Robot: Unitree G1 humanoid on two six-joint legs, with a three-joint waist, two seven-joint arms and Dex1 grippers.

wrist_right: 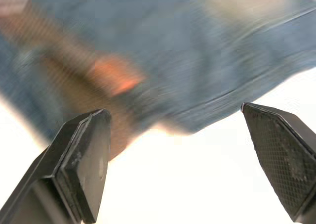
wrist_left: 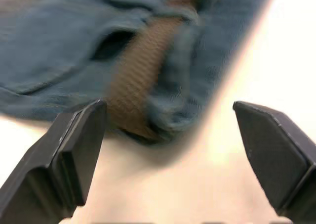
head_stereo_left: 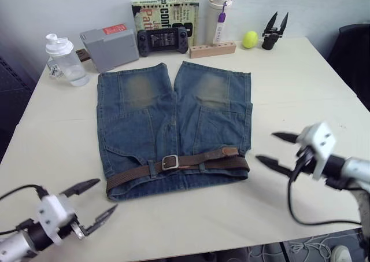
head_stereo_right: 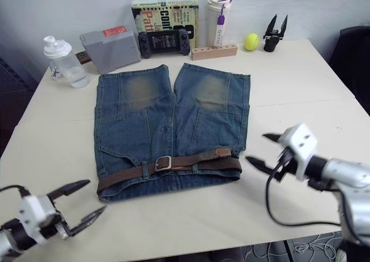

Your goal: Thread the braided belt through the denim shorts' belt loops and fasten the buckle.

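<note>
Denim shorts wear the braided belt buckled; both grippers' fingers spread wide, holding nothing.

Your left gripper and right gripper each have tapered black fingers, a white housing, silver forearm and looping black cable.

The denim shorts lie flat on the table, legs toward its far edge. The braided belt runs along the waistband through the belt loops, its buckle fastened near the waistband's middle, tan end pointing right.
</note>
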